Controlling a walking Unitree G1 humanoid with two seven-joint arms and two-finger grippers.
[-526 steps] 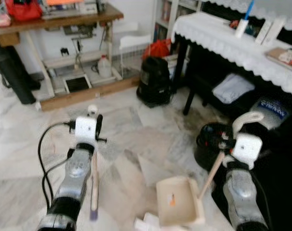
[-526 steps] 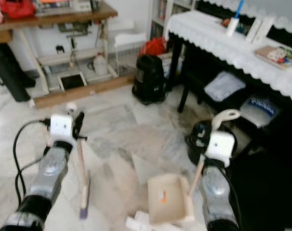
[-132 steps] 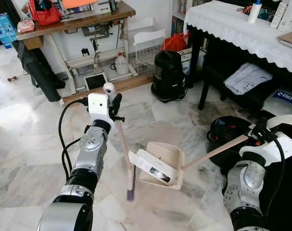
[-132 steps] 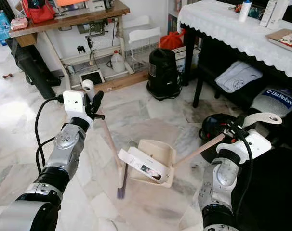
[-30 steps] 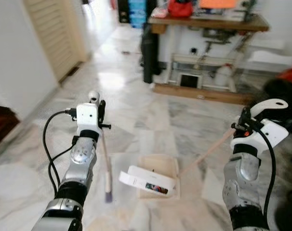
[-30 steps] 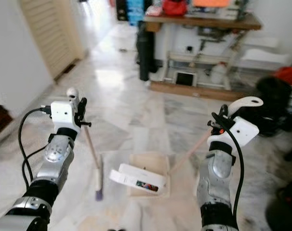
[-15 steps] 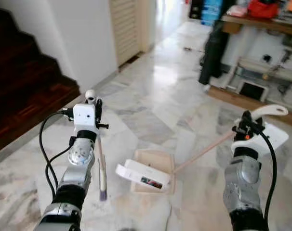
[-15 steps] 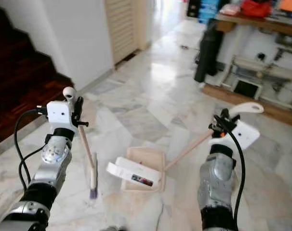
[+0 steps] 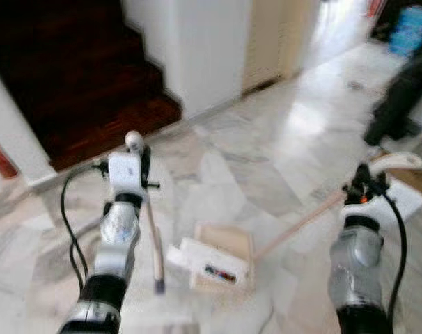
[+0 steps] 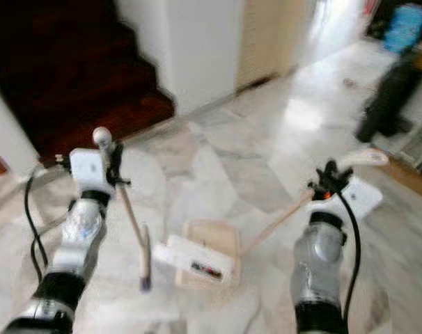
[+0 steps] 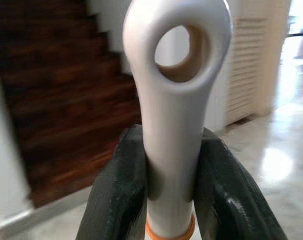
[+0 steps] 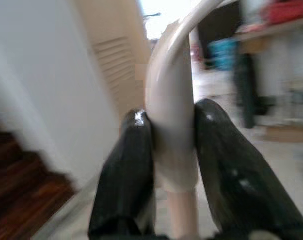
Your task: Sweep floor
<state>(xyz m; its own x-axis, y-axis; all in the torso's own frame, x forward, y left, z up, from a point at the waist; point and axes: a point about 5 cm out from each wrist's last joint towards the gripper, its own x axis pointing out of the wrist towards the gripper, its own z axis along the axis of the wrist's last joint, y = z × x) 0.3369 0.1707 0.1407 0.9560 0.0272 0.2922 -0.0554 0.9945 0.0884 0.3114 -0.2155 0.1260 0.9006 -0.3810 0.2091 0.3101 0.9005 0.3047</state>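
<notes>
In your head views, blurred, your left gripper [image 9: 136, 161] holds a broom [image 9: 154, 250] by its handle, bristle end down near the marble floor [image 9: 267, 174]; your right gripper [image 9: 361, 186] holds the long handle of a dustpan [image 9: 225, 256] resting on the floor just beside the broom, a white box [image 10: 191, 259] lying across it. A dark wooden staircase [image 9: 79, 76] rises ahead left. In your left wrist view, both fingers [image 11: 116, 195] clamp the broom's white looped handle top. In your right wrist view, the fingers [image 12: 126, 175] pinch the dustpan's pale handle.
</notes>
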